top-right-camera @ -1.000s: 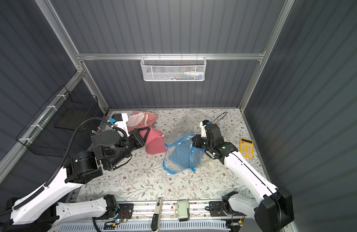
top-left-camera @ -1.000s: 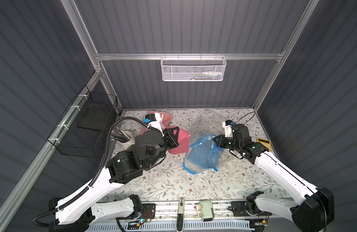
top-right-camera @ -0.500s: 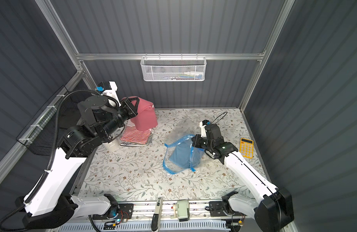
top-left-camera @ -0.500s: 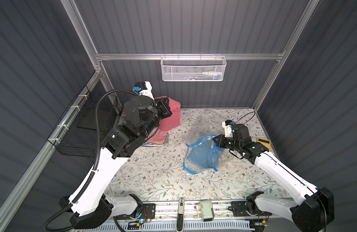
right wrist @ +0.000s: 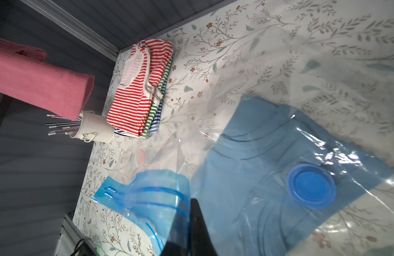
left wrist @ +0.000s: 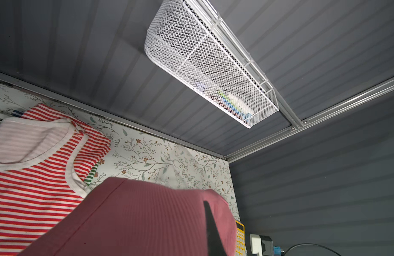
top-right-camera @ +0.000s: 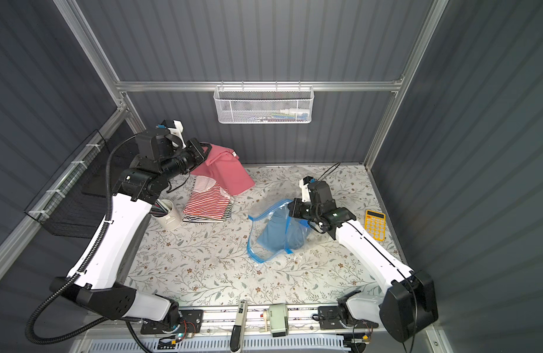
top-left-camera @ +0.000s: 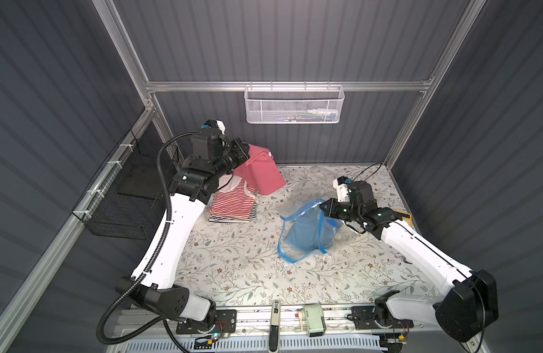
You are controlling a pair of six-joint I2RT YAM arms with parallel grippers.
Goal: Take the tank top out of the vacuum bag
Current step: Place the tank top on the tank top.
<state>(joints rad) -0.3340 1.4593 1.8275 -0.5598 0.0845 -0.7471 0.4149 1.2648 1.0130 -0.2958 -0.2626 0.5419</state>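
A pink ribbed tank top [top-left-camera: 261,174] [top-right-camera: 225,175] hangs in the air at the back left, outside the bag. My left gripper [top-left-camera: 244,152] [top-right-camera: 204,152] is shut on its upper edge. In the left wrist view the pink cloth [left wrist: 136,221] covers the jaws. The clear vacuum bag [top-left-camera: 297,253] [top-right-camera: 264,253] lies right of centre with a blue garment [top-left-camera: 306,232] [right wrist: 247,166] inside. My right gripper [top-left-camera: 326,209] [top-right-camera: 293,207] is shut on its blue zip-seal strip [right wrist: 151,195]. The round blue valve cap [right wrist: 311,186] faces the right wrist camera.
A folded stack of striped tops [top-left-camera: 233,201] [top-right-camera: 209,203] lies under the hanging pink one. A white cup of pens [top-right-camera: 167,217] stands beside it. A yellow calculator [top-right-camera: 374,224] lies at the right edge. A black wire basket [top-left-camera: 126,195] hangs on the left wall and a white mesh basket [top-left-camera: 294,105] on the back wall.
My left arm has swung up and back-left, carrying the pink tank top from beside the bag's mouth to above the striped stack. The right gripper and the bag's mouth have moved slightly.
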